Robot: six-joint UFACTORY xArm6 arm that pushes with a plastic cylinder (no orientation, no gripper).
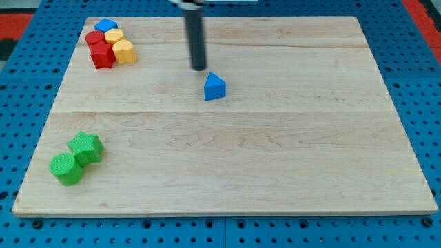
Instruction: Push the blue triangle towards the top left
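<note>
The blue triangle (214, 86) lies on the wooden board (275, 158), a little above the middle and slightly to the view's left. My dark rod comes down from the view's top, and my tip (199, 67) rests just above and to the left of the blue triangle, with a small gap between them.
At the view's top left is a tight cluster: a blue block (106, 26), two yellow blocks (114, 36) (124, 51) and two red blocks (96, 38) (103, 55). At the bottom left are a green star-like block (86, 147) and a green round block (66, 168), touching.
</note>
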